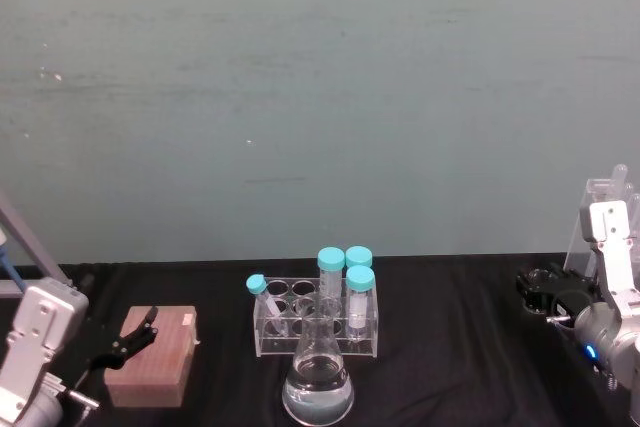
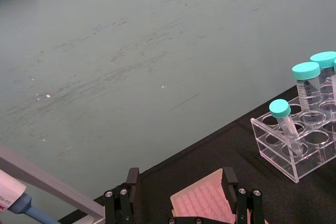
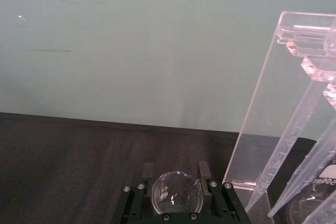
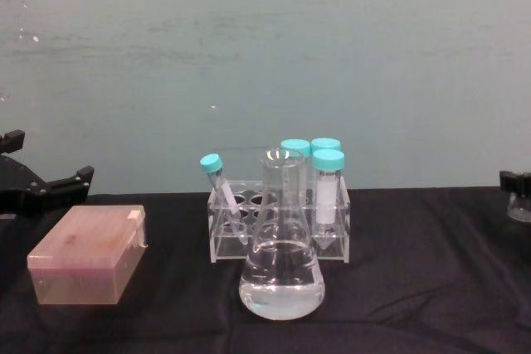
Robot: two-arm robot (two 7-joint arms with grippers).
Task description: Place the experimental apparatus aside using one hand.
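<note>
Well right of the conical glass flask point(image 1: 318, 387) of clear liquid, the right gripper point(image 3: 176, 174) was clamped on a small round glass beaker point(image 3: 177, 192), just beside the tall acrylic stand point(image 3: 273, 108). Far left of the flask, the left gripper point(image 2: 181, 177) hung, fingers apart, over a dimpled pink box point(image 2: 202, 205).

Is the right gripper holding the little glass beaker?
Yes, the right gripper has its jaws pressed against both sides of the small glass beaker.

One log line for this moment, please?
right gripper: holds small beaker, near acrylic stand | left gripper: open, by pink box | flask: centre
</note>
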